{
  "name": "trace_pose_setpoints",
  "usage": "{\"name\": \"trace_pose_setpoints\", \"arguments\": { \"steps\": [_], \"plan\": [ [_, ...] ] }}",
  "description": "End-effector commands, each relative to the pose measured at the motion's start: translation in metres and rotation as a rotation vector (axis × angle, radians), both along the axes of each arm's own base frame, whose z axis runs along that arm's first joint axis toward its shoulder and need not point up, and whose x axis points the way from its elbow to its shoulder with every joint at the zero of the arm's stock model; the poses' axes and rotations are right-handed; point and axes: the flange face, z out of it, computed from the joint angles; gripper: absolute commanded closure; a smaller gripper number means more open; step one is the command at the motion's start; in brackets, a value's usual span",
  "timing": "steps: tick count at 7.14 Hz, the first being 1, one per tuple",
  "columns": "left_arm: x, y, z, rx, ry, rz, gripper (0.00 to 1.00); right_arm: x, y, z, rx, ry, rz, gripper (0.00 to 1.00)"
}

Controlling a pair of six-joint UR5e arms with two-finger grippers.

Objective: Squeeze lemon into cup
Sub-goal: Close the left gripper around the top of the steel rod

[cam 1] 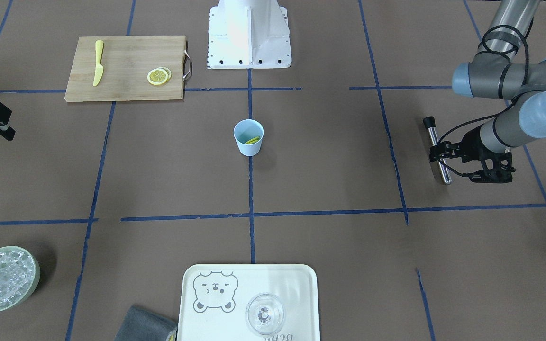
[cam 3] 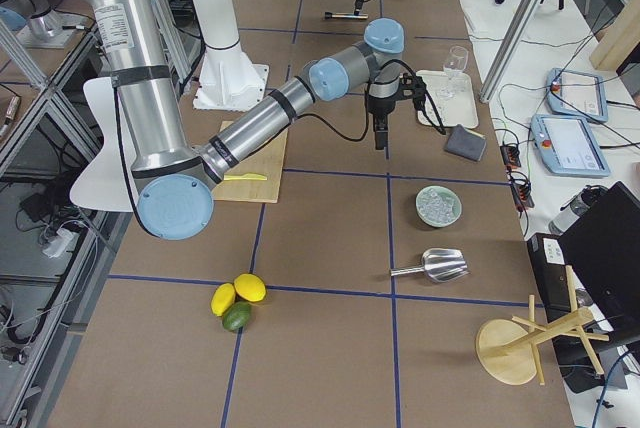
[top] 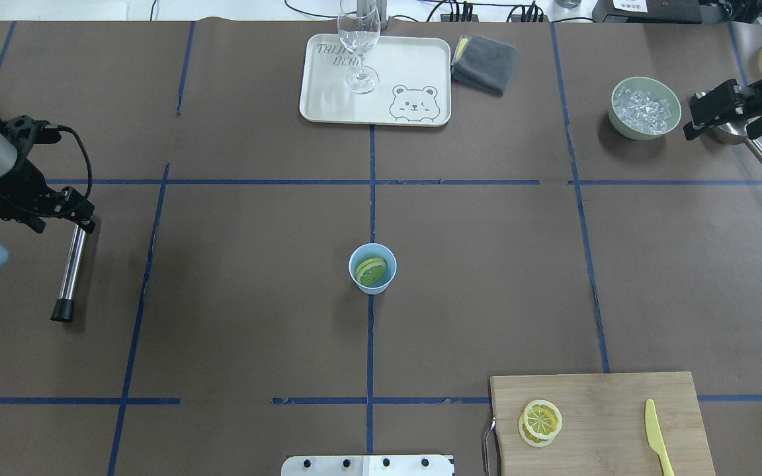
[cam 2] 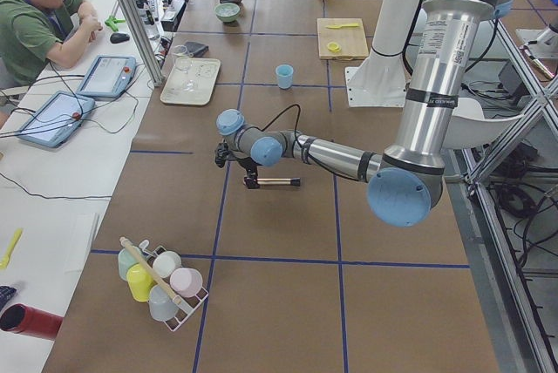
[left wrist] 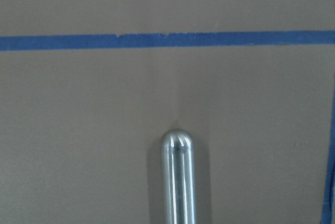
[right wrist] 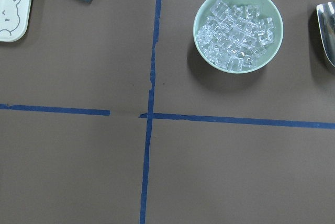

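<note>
Lemon (top: 370, 271) sits in cup (top: 385, 284) for pressing; we hold open left gripper above steel rod (top: 71, 264), 9 o'clock; right gripper (top: 702, 119) open.

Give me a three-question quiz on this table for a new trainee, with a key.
1. True or false: a lemon slice lies inside the cup.
2. What is the left gripper open above? A: a spoon. B: a metal rod. C: a bottle.
3. Fill in: the clear glass stands on the ____.
Key: 1 true; 2 B; 3 tray.
</note>
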Motion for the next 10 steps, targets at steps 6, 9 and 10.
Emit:
{"name": "trace_pose_setpoints", "arguments": {
  "steps": [6, 9, 10],
  "plan": [
    [0.012, 0.003, 0.015, -0.025, -0.047, -0.017, 0.0, 0.001, 0.001, 0.002, -0.005, 0.001, 0.002, 0.0],
    [0.019, 0.003, 0.021, -0.017, -0.049, -0.01, 0.0, 0.001, 0.001, 0.001, -0.002, -0.001, 0.001, 0.0],
    [0.019, 0.003, 0.021, -0.016, -0.049, -0.009, 0.0, 0.001, 0.001, 0.001, -0.002, -0.001, 0.001, 0.0]
  ]
}}
